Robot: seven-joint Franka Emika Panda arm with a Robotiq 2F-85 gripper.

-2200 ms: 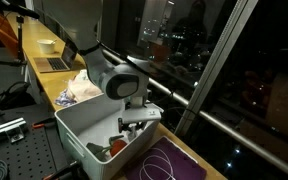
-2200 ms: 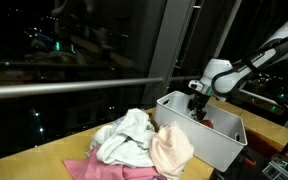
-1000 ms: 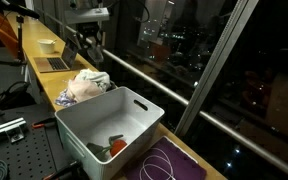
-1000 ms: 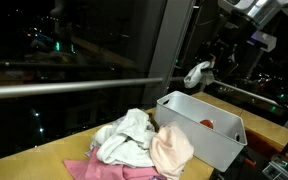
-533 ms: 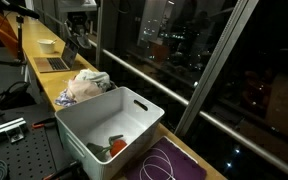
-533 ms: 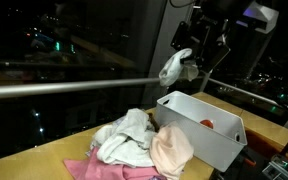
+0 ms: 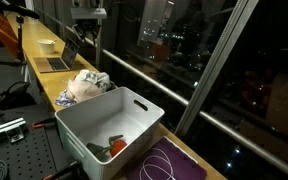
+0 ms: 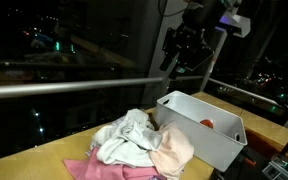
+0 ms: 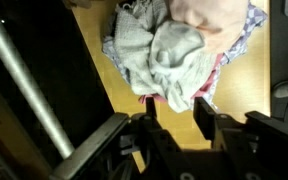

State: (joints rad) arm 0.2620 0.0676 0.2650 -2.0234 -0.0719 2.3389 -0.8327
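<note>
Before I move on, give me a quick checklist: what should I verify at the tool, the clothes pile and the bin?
1. Tool empty: ok. Nothing hangs from it, and the jaws stand apart in the wrist view.
2. Tool clear of the pile: ok. It hangs well above it.
3. Pile settled on the table: ok. It lies heaped beside the bin.
4. Bin empty: not ok. A red item lies inside.
5. Gap to the window rail: cannot tell.
</note>
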